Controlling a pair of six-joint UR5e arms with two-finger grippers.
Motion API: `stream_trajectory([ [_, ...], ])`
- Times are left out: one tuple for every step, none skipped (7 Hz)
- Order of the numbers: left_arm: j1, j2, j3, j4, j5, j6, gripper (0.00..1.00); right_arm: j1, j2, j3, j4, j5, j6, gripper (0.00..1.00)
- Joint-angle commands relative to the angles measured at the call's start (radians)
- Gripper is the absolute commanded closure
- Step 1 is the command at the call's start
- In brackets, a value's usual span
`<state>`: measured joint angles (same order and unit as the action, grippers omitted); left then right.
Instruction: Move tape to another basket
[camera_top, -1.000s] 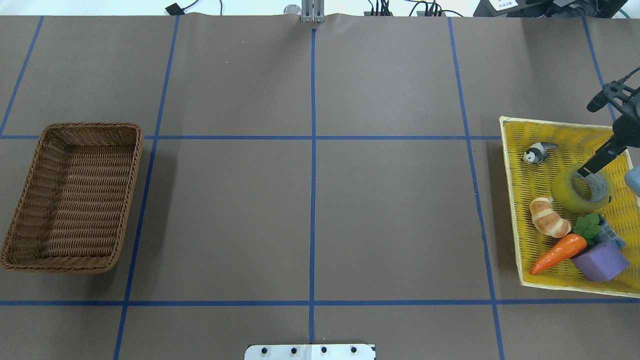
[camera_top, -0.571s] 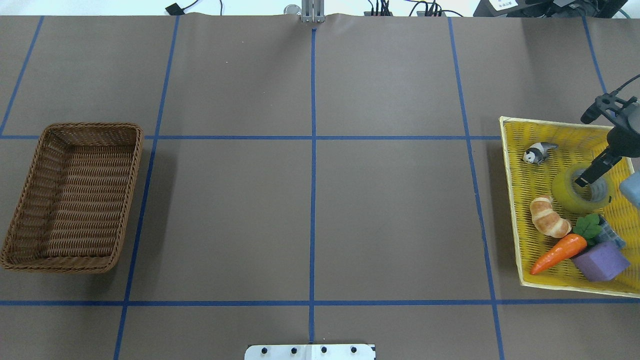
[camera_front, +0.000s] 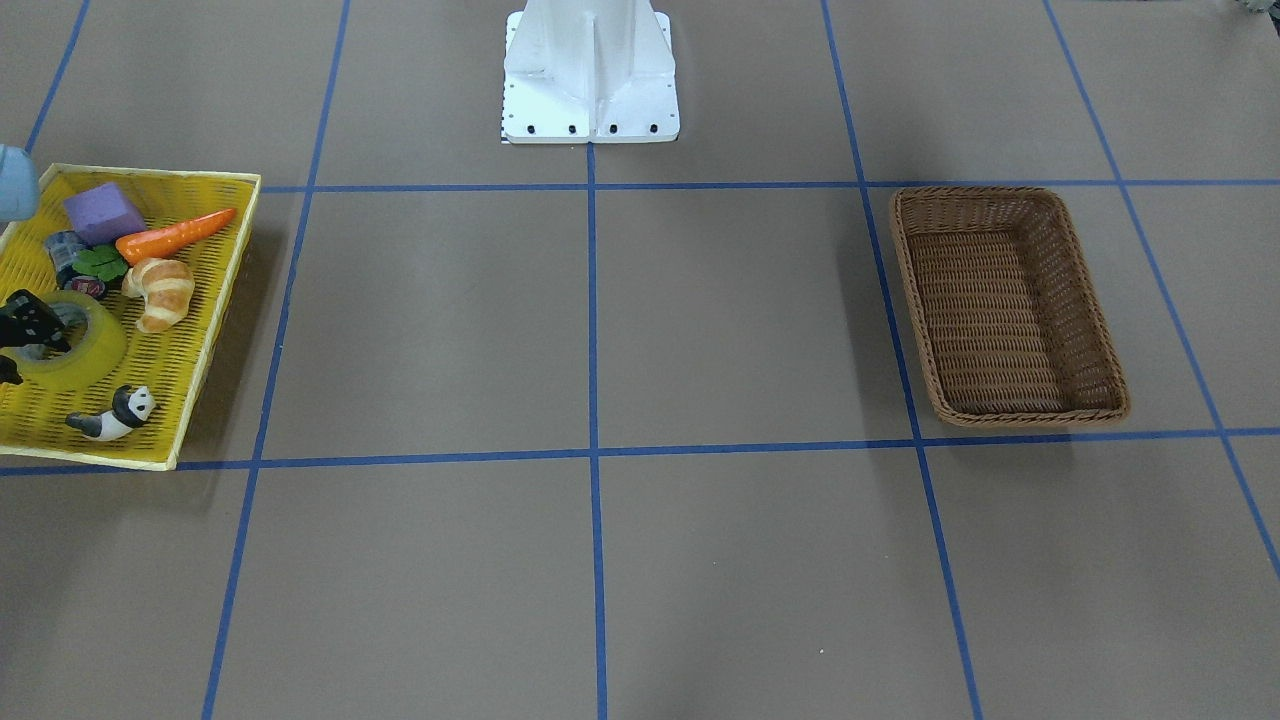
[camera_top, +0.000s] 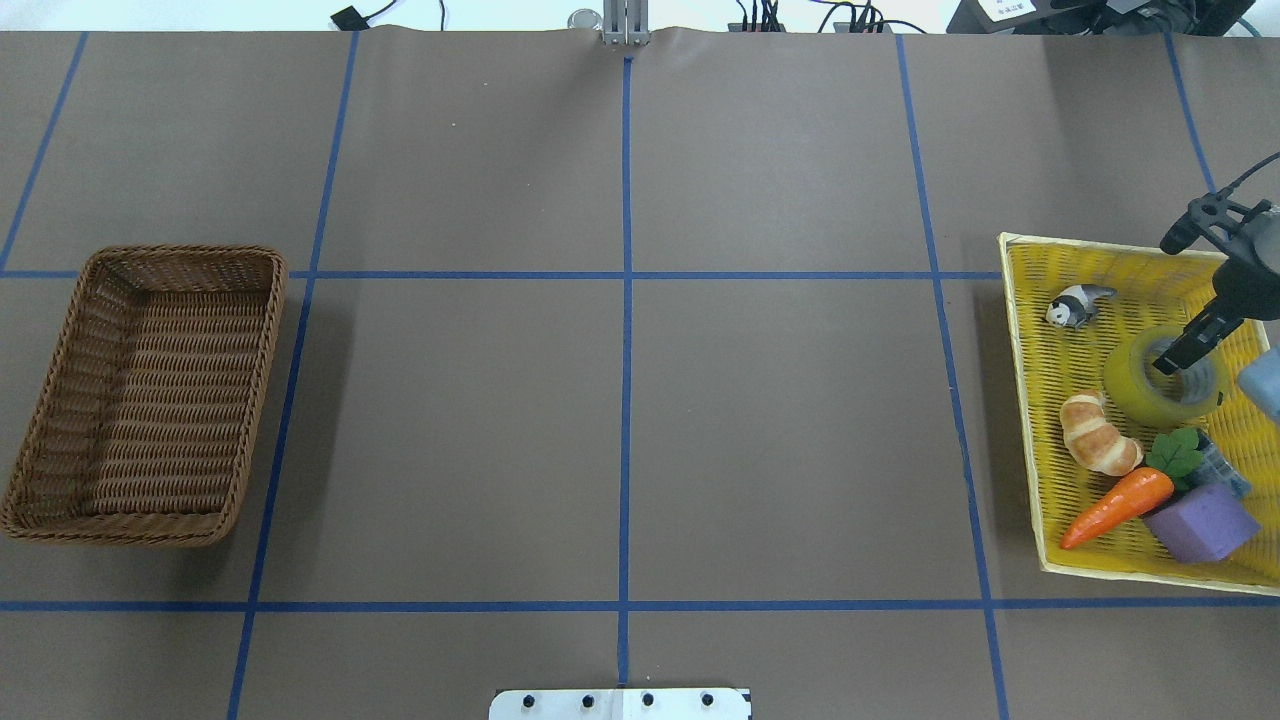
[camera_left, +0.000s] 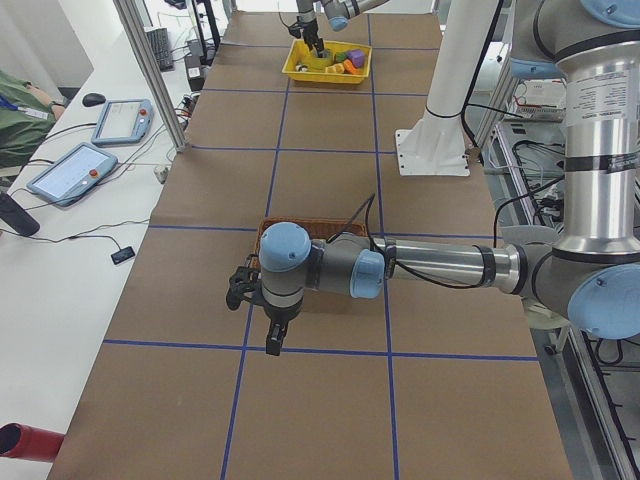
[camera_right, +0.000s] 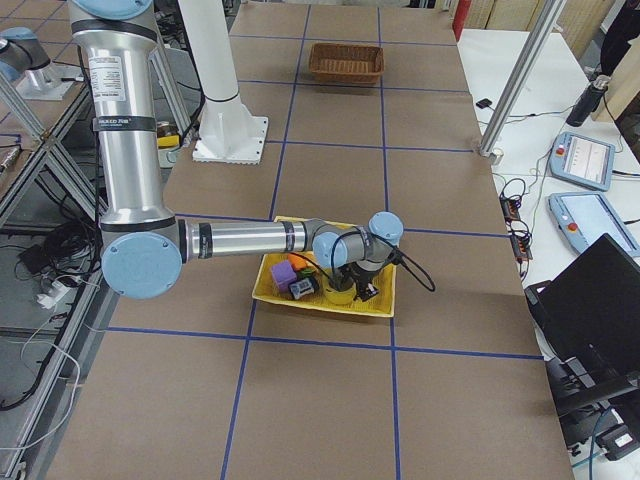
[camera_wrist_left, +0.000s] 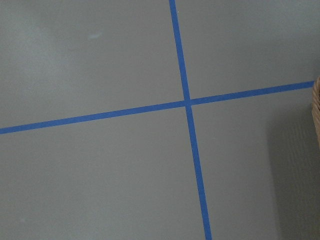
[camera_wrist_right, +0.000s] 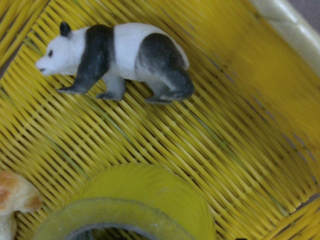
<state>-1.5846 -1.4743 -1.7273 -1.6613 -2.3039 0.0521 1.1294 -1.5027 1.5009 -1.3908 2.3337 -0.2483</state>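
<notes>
The tape (camera_top: 1138, 388), a yellow translucent roll, lies flat in the yellow tray (camera_top: 1048, 370) at the far right; it also shows in the front view (camera_front: 88, 355) and the right wrist view (camera_wrist_right: 150, 200). My right gripper (camera_top: 1175, 358) is down at the roll and open. One finger is inside the core and the other shows outside the roll wall in the front view (camera_front: 15, 350). The brown wicker basket (camera_top: 60, 390) stands empty at the far left. My left gripper (camera_left: 272, 340) hangs over the table beside the basket; I cannot tell whether it is open or shut.
In the tray with the tape are a panda figure (camera_top: 1075, 305), a croissant (camera_top: 1098, 433), a carrot (camera_top: 1115, 505), a purple block (camera_top: 1200, 520) and a small dark can (camera_top: 1222, 465). The robot's white base (camera_front: 590, 70) stands at mid-table.
My right gripper has moved down and slightly towards the tape's core. The tape and the other tray items have not moved.
</notes>
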Motion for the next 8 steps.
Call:
stream_trajectory([
  [0.0,0.0,0.0,0.002,0.0,-0.002,0.02,0.004,0.001,0.012,0.003,-0.014,-0.052,1.0],
  [0.0,0.0,-0.003,0.002,-0.006,-0.003,0.02,0.009,0.004,0.016,0.004,-0.023,-0.081,1.0],
  [0.0,0.0,0.002,0.002,-0.032,-0.003,0.02,0.041,-0.001,0.053,0.004,0.004,-0.086,1.0],
  [0.0,0.0,-0.001,-0.002,-0.035,-0.002,0.02,0.073,-0.025,0.114,0.004,0.063,-0.085,1.0],
  [0.0,-0.006,-0.006,0.0,-0.034,0.006,0.02,0.114,-0.022,0.16,0.004,0.143,-0.071,1.0],
  [0.0,-0.018,-0.006,0.0,-0.034,0.005,0.02,0.137,-0.002,0.18,0.004,0.206,-0.059,1.0],
  [0.0,-0.021,0.0,-0.003,-0.034,0.006,0.02,0.148,0.051,0.188,0.004,0.229,0.049,1.0],
  [0.0,-0.021,0.005,-0.024,-0.034,0.0,0.02,0.148,0.124,0.191,0.004,0.234,0.198,1.0],
])
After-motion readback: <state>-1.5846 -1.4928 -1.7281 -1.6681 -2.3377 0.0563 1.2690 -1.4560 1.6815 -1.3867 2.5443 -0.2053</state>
